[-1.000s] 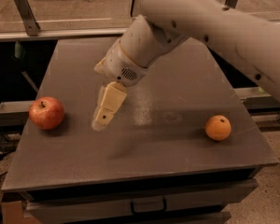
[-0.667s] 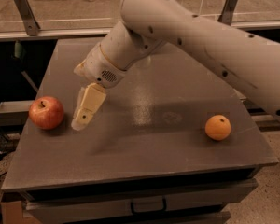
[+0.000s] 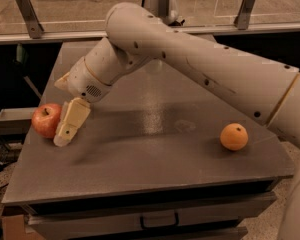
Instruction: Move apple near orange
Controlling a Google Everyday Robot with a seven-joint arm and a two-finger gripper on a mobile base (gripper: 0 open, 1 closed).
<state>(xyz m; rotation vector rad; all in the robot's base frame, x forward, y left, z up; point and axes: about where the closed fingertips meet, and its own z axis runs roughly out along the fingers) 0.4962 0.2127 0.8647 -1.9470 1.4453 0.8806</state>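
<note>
The arm point(image 3: 200, 69) stretched across from the right, wrist bent, its hand point(image 3: 68, 128) angled down-left, low over the counter point(image 3: 140, 164) near its left edge

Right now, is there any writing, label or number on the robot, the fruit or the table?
None readable: the apple, the orange, the grey table and the white arm show no words, labels or numbers.
The hand, low beside the apple at the table's left edge, is unmarked too.

One gray table point(image 3: 155, 159) holds one apple point(image 3: 44, 120) at its left edge and one orange point(image 3: 234, 136) near its right. One gripper point(image 3: 64, 135) hangs over its left side, beside the apple.
</note>
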